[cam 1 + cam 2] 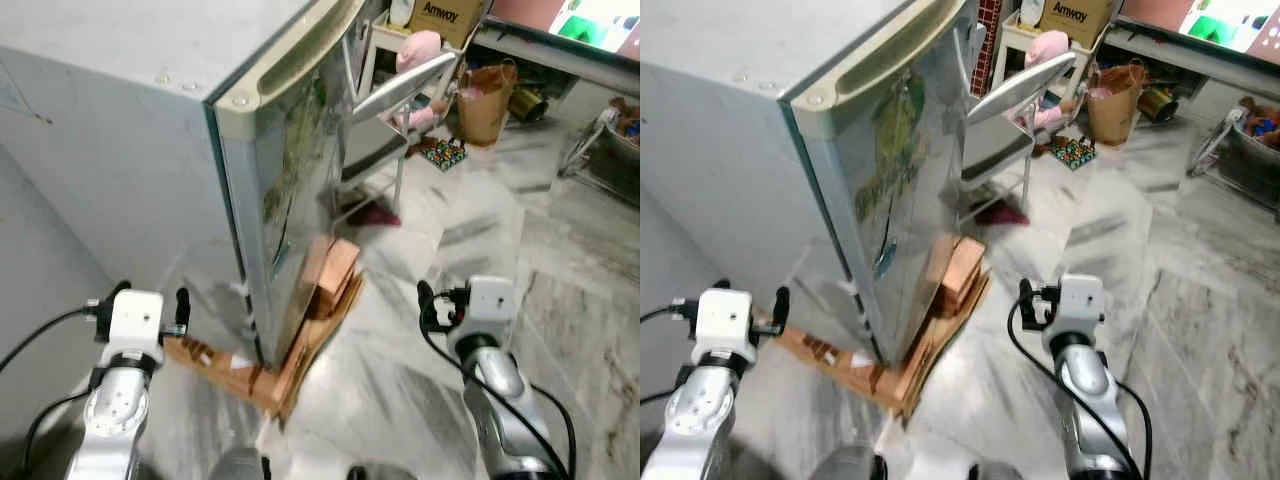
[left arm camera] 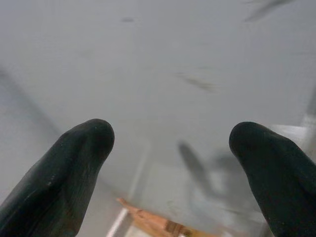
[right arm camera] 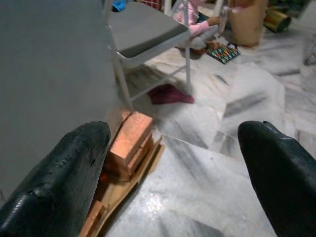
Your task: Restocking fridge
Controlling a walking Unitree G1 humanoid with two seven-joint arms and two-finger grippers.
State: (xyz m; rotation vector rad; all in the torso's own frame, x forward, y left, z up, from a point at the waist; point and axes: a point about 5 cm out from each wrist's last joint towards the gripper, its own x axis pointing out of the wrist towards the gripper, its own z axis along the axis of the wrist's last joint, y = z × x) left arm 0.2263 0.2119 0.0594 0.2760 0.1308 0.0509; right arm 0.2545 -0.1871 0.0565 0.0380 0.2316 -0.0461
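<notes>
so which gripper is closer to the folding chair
Right. The right gripper is open on the fridge's door side, facing the folding chair across the floor. The left gripper, open, faces the fridge's plain side.

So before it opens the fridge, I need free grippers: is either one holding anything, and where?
Nothing is held: left gripper and right gripper are both open.
</notes>
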